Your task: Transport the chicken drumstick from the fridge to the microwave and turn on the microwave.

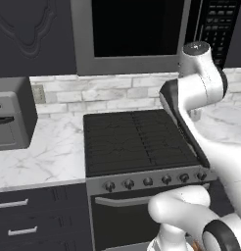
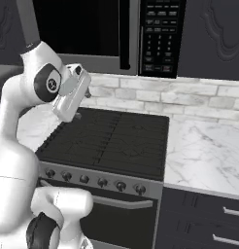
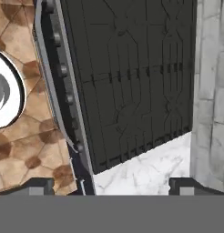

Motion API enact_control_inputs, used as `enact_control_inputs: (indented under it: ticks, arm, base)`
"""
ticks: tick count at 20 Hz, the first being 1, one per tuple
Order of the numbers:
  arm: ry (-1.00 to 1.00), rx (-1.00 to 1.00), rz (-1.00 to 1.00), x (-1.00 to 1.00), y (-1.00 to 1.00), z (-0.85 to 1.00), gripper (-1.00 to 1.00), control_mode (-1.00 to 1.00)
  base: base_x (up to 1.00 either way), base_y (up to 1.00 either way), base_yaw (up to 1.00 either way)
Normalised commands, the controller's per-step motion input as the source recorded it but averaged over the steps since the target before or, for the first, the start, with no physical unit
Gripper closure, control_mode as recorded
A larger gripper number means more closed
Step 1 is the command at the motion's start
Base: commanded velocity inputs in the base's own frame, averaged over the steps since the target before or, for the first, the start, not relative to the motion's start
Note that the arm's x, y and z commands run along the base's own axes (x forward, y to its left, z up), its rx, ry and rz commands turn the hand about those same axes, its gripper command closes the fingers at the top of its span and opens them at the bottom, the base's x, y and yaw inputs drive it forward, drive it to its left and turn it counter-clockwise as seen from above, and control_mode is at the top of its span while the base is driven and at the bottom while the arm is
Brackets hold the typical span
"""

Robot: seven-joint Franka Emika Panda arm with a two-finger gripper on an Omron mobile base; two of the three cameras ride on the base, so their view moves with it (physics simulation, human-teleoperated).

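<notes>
The microwave [image 1: 132, 34] hangs above the stove with its dark glass door closed; its button panel [image 2: 160, 36] is at the right. My arm is folded over the stove, the hand tilted downward in front of the backsplash. In the hand view my gripper [image 3: 111, 185] is open, its two dark fingertips [image 3: 37, 184] far apart with nothing between them, looking down on the cooktop [image 3: 132, 82]. The chicken drumstick and the fridge are out of view.
A black stove [image 1: 137, 139] with a row of front knobs [image 2: 102, 182] stands below the microwave. Marble counter [image 1: 49, 152] runs on both sides. A grey toaster oven [image 1: 10, 115] sits at the far left. Dark drawers [image 2: 209, 219] lie under the counter, brown tiled floor [image 3: 36, 104] below.
</notes>
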Motion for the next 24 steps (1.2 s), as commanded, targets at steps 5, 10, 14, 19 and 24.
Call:
enact_control_inputs:
  ticks: [5, 10, 14, 19, 24]
  arm:
    - [-0.66, 0.32, 0.28, -0.46, -0.73, 0.38, -1.0, -1.0]
    - [-0.29, 0.49, 0.25, -0.15, -0.98, 0.22, -1.0, -1.0]
    - [-0.2, 0.42, 0.2, 0.0, -0.9, 0.13, -1.0, -1.0]
    - [-0.22, 0.31, 0.1, 0.18, -0.64, 0.09, -1.0, -1.0]
    - [-0.16, 0.26, 0.07, 0.53, -0.44, 0.1, -1.0, -1.0]
  base:
    - [0.0, 0.0, 0.0]
    - [0.0, 0.0, 0.0]
    - [0.0, 0.0, 0.0]
    - [0.0, 0.0, 0.0]
    - [0.0, 0.0, 0.0]
